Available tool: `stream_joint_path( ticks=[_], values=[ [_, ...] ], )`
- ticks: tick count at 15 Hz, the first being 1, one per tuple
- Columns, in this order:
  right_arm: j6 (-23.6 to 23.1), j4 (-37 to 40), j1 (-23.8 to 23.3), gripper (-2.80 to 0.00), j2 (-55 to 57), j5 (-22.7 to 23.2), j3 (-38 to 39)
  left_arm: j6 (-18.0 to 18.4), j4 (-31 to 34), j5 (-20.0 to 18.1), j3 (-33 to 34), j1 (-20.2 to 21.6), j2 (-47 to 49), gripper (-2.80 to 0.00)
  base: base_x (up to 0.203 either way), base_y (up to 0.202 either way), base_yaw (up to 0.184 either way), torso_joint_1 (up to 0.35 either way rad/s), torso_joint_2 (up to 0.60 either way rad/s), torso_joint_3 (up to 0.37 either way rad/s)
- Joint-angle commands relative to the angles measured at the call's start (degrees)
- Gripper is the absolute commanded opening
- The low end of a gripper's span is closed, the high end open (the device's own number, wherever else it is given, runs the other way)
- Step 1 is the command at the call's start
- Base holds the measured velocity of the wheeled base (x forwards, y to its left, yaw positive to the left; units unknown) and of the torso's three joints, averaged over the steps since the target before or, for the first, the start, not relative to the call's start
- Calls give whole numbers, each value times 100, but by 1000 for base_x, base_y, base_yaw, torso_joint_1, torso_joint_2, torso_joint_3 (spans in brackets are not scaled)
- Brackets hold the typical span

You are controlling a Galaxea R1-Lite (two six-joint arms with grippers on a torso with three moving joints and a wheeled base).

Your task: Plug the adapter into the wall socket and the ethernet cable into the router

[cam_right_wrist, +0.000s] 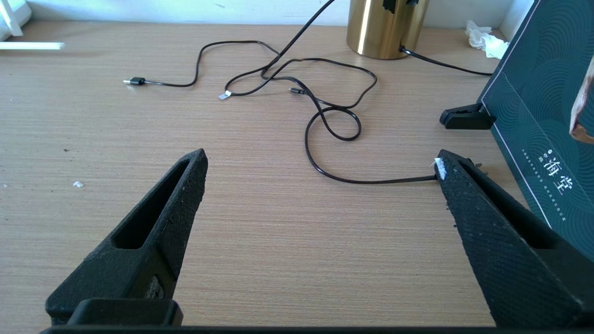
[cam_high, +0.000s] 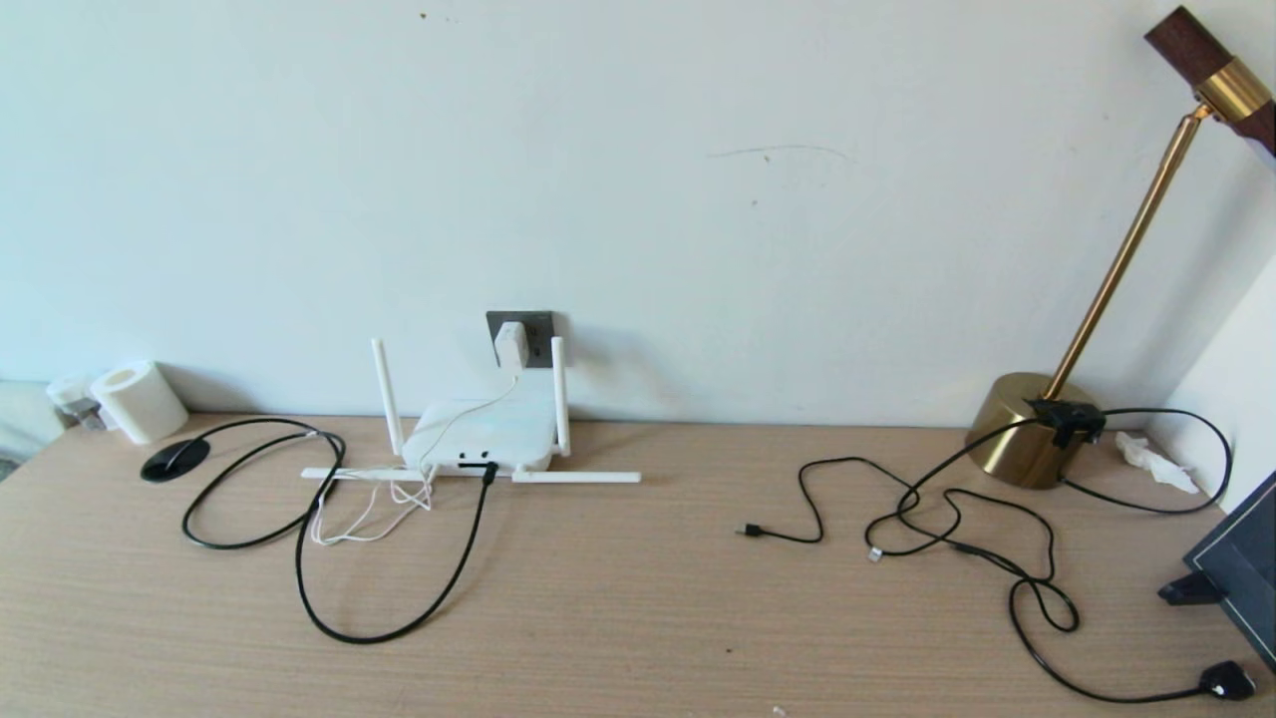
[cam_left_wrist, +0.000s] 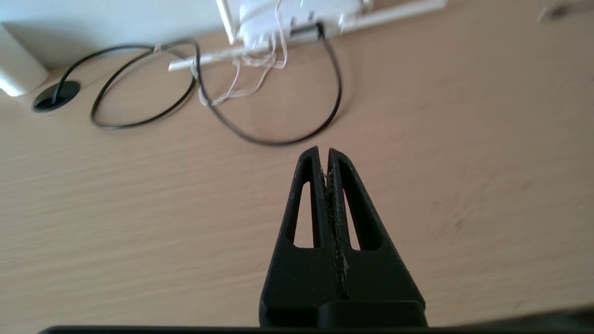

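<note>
resting state: both arms sit back from the work, neither showing in the head view.
left gripper (cam_left_wrist: 324, 153): fingers (cam_left_wrist: 306, 195) clenched tip to tip with nothing between them, above bare desk (cam_left_wrist: 139, 222), pointing toward the router.
right gripper (cam_right_wrist: 320, 162): fingers (cam_right_wrist: 171, 204) released wide and holding nothing, above the desk's right part; a thin black cable (cam_right_wrist: 325, 134) lies in loops beyond them.
ethernet cable (cam_high: 399, 623): its black boot sits in a port on the router's front edge; the cable sweeps out toward the desk's front edge, loops back left, and ends at a round black grommet (cam_high: 174, 459) near the back-left corner.
router (cam_high: 483, 434): at the desk's back edge against the wall, two antennas upright, two lying flat.
adapter (cam_high: 511, 344): seated in the wall socket (cam_high: 538, 327) just above the router, its thin white cord (cam_high: 369, 514) running down and pooling beside the router.
back-right corner: brass lamp (cam_high: 1027, 429), with a dark green box (cam_right_wrist: 538, 106) nearby.
back-left corner: paper roll (cam_high: 140, 401).
</note>
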Motion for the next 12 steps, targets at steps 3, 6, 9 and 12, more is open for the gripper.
stream_joint_path(
  ticks=[3, 6, 9, 12],
  values=[
    [-16, -1, 2, 0, -2, -11, 8, -1106, -85, 92, 153, 156, -413, -280, 0, 0, 0, 0, 0, 0],
    [-27, -8, 2, 0, -1, -2, 8, -1105, -100, 98, 155, 156, -413, -280, 0, 0, 0, 0, 0, 0],
    [6, -37, 2, 0, 2, -42, 28, -1105, -100, 98, 155, 156, -413, -280, 0, 0, 0, 0, 0, 0],
    [89, -318, 2, 0, -2, -151, 114, -1105, -100, 98, 155, 156, -413, -280, 0, 0, 0, 0, 0, 0]
  ],
)
